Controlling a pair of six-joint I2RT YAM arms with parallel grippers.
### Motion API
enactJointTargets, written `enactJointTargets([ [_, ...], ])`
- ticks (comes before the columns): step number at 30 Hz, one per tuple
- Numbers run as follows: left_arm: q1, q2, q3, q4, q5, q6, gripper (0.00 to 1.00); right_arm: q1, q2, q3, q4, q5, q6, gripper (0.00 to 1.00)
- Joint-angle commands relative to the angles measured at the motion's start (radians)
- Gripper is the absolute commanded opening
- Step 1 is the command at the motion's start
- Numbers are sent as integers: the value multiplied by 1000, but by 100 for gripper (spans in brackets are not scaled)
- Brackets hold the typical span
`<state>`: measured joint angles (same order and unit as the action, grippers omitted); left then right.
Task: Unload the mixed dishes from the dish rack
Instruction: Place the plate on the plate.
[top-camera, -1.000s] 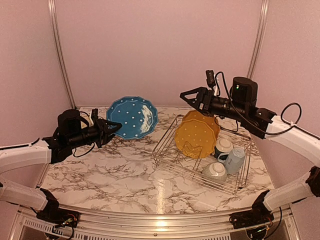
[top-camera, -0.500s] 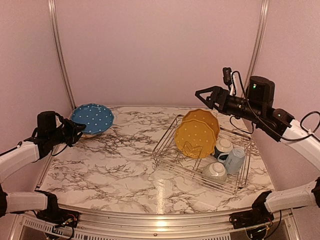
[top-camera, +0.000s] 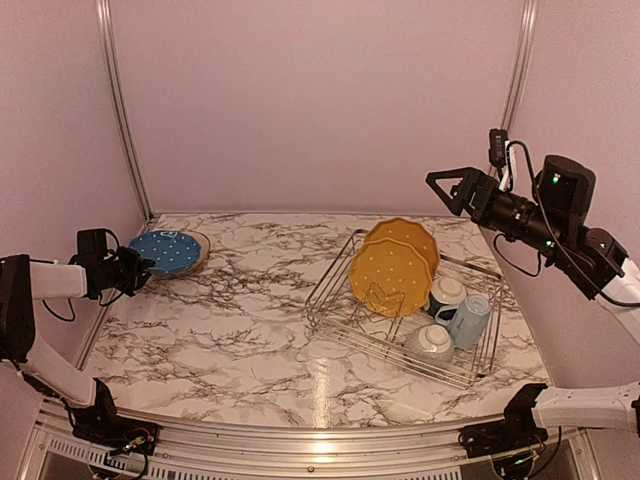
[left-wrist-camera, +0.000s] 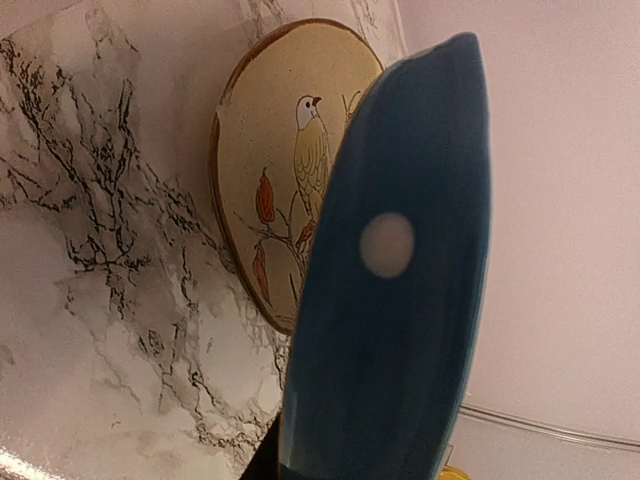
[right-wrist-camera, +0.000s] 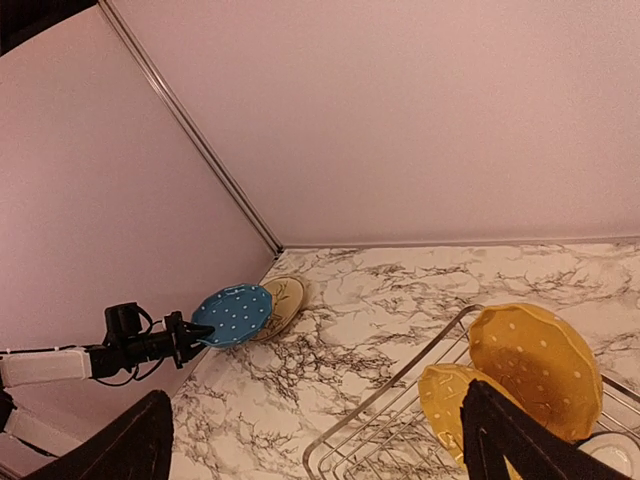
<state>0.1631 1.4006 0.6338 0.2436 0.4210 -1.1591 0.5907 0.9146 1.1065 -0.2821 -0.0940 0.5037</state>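
Observation:
My left gripper (top-camera: 140, 266) is shut on the rim of the blue white-dotted plate (top-camera: 165, 252) at the far left of the table. It holds the plate tilted over the cream bird-pattern plate (left-wrist-camera: 285, 150), which lies flat by the left wall. The blue plate (left-wrist-camera: 400, 300) fills the left wrist view edge-on and hides the fingers. My right gripper (top-camera: 446, 192) is open and empty, raised above the silver dish rack (top-camera: 328, 285). The rack holds two upright yellow dotted plates (top-camera: 392, 275), a light blue mug (top-camera: 470, 318) and two small bowls (top-camera: 430, 342).
The rack takes up the right half of the marble table (top-camera: 230, 340). Pink walls with metal corner posts (top-camera: 118, 110) close in the left, back and right sides. In the right wrist view my open fingers (right-wrist-camera: 135, 445) frame the table, with the blue plate (right-wrist-camera: 232, 313) far left.
The left arm carried the blue plate from mid-table to the far left and lowered it over the cream plate. The right arm drew back to the right and rose.

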Motion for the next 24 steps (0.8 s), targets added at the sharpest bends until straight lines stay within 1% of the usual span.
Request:
enactJointTargets([
  [1, 23, 71, 92, 249, 55, 13, 0, -10, -24, 6, -35, 40, -5, 97],
  [3, 24, 117, 115, 256, 55, 11, 0, -9, -31, 9, -38, 44, -6, 98],
  [6, 23, 182, 135, 309, 71, -18, 0, -10, -38, 13, -42, 51, -7, 98],
  [10, 24, 246, 177, 313, 70, -23, 0, -9, -44, 15, -47, 54, -7, 99],
  [16, 23, 306, 204, 332, 38, -52, 0, -10, -54, 9, -46, 61, 1, 99],
  [24, 19, 367, 239, 326, 46, -51, 0, -10, -51, 6, -37, 56, 6, 98],
])
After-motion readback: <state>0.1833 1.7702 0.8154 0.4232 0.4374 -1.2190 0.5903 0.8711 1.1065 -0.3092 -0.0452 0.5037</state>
